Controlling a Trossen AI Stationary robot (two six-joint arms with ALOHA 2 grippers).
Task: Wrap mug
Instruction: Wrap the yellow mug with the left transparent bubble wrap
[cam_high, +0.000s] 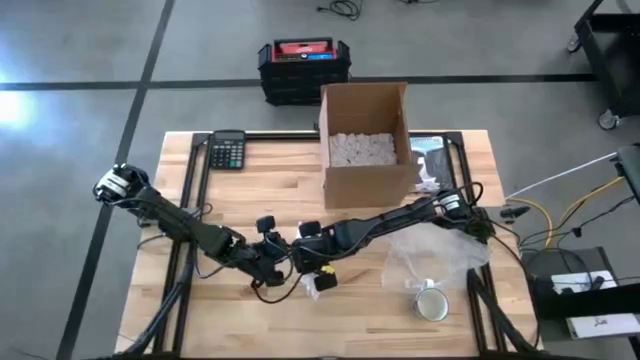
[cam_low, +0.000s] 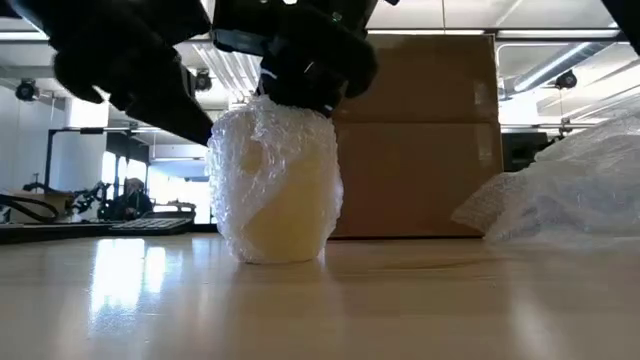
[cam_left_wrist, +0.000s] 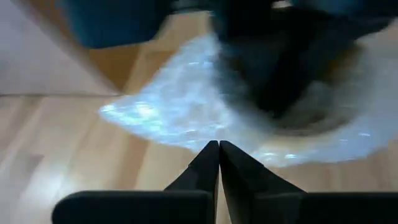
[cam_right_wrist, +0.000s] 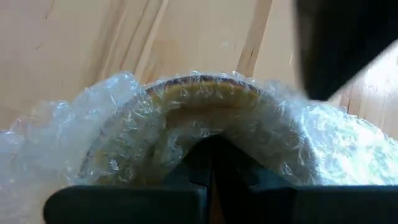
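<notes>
One camera looked straight down over the pale wooden table (cam_high: 250, 190); another sat level at its surface; both wrist cameras pressed close, sharing the bubble-wrapped yellow mug (cam_low: 277, 180).

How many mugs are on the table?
2. One bubble-wrapped mug stands between both grippers at the table's front centre; one bare mug sits front right beside loose bubble wrap. The box could hide more.
</notes>
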